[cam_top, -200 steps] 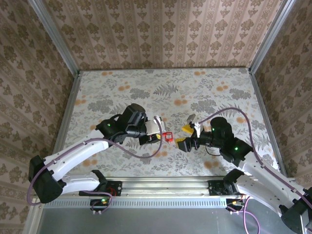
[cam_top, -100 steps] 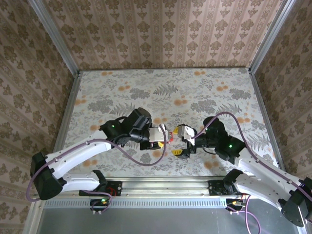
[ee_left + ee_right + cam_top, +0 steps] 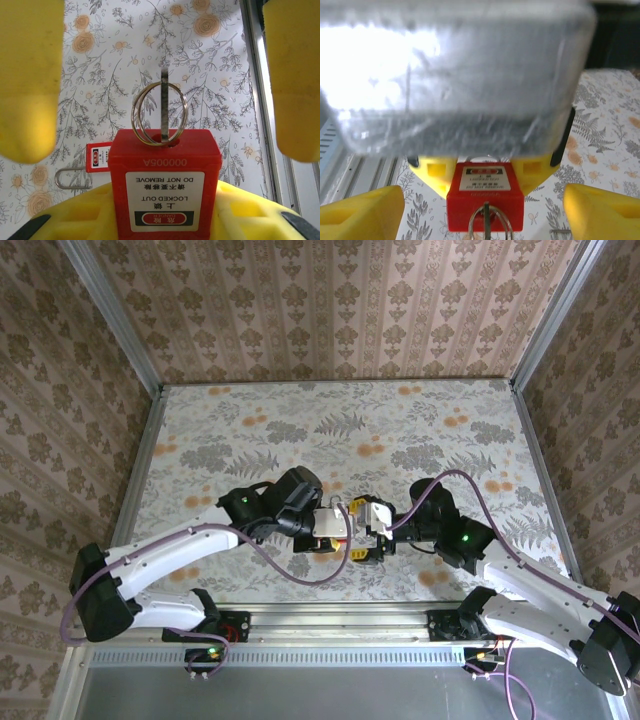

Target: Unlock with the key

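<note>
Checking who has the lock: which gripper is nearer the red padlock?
Left: the left gripper clamps the red padlock. The right gripper faces it, open, with its fingers either side of the key, not touching.

Padlock wording, upside down to the left wrist camera
Red padlock (image 3: pixel 202 165): its white label (image 3: pixel 165 200) reads "LOCKED OUT / DO NOT REMOVE" along with Chinese characters. An embossed serial sits above the label. The label on the second padlock (image 3: pixel 98 156), on the bench (image 3: pixel 210 75), is too small to read.
</note>
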Action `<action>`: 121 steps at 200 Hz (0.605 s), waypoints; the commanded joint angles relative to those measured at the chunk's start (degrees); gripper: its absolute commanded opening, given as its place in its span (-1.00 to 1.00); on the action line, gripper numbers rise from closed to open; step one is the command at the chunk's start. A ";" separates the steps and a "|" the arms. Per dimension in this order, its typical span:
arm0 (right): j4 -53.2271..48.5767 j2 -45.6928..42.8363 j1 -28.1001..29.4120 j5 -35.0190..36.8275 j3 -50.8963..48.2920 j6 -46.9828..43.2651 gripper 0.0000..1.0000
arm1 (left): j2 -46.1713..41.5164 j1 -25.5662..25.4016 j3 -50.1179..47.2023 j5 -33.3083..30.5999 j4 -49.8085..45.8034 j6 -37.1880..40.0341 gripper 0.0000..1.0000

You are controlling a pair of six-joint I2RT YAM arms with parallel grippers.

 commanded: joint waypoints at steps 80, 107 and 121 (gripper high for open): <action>-0.04 1.52 0.54 -0.25 1.16 -1.28 0.42 | -0.07 -0.52 2.70 1.92 0.68 0.34 -1.00; -0.77 1.87 0.53 -0.51 1.35 -1.66 0.26 | -0.16 -0.60 2.74 2.01 1.03 0.39 -1.00; -1.17 2.05 0.56 -0.75 1.41 -1.84 0.19 | -0.23 -0.58 2.74 2.10 1.12 0.34 -1.00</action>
